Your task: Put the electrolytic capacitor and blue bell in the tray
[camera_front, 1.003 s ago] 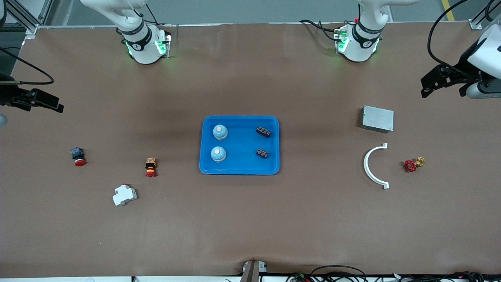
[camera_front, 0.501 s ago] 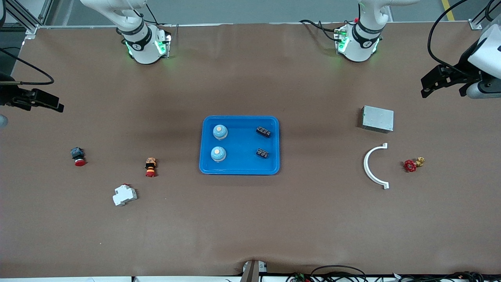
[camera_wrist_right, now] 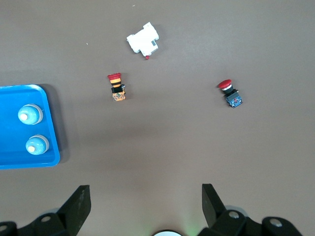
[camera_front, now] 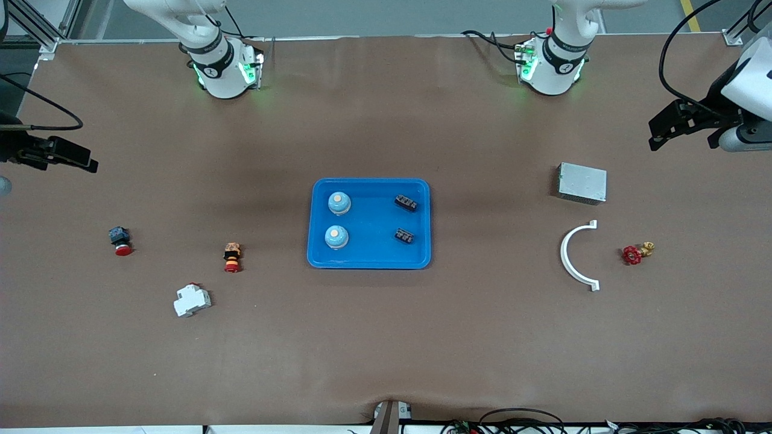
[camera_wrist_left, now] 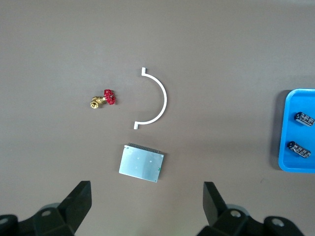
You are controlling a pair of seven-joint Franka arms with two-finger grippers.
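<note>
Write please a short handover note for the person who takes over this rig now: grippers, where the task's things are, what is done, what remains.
Left gripper: open, holding nothing, waiting over the left arm's end of the table.
Right gripper: open, holding nothing, waiting over the right arm's end.
Tray: mid-table. In it: two blue bells and two capacitors.
Done: bells and capacitors appear placed.
Left: seemingly nothing; no bell or capacitor shows outside the tray.

Two bells [camera_front: 338,220] and two capacitors [camera_front: 405,219] lie in the tray [camera_front: 369,261] at mid-desk, bells toward the right arm's end.
</note>
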